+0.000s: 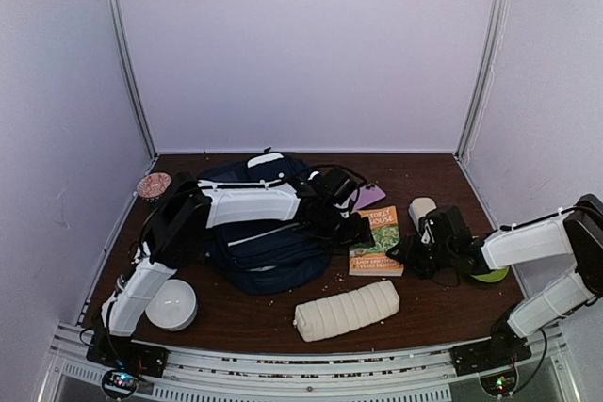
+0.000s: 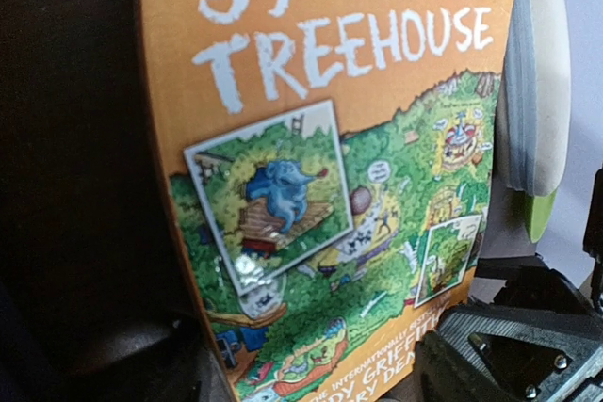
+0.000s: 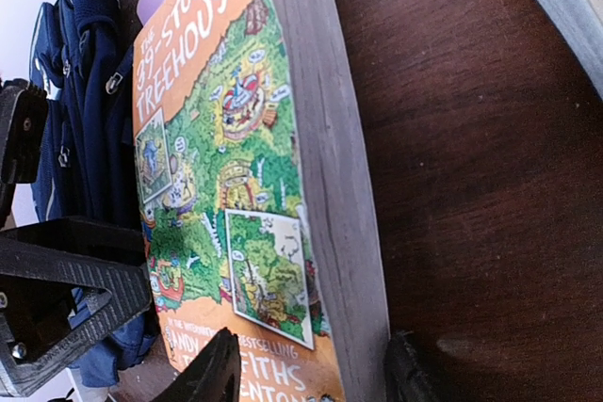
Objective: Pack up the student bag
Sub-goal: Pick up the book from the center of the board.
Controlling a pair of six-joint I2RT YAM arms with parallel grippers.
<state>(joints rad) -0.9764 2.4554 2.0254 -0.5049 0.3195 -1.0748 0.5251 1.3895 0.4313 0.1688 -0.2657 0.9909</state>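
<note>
Student bag, dark navy with white trim, lies slumped on the brown table left of centre in the top view, and the left arm's white forearm stretches across its upper part. Just past the bag's right side the left gripper sits at the left edge of an orange and green book. Its wrist view is filled by the book's cover, with no clear sight of its own fingers, so I cannot tell how wide it stands. The right gripper is at the book's right edge. In its wrist view the two black fingers are parted, with the book's cover and grey page block between them. A purple sheet peeks out above the book, touching the bag's upper right. A white ribbed pouch lies below the book, toward the bottom centre. A white bowl sits at the lower left beside the left arm, a small reddish disc at the far left edge, and a green object shows under the right arm.
</note>
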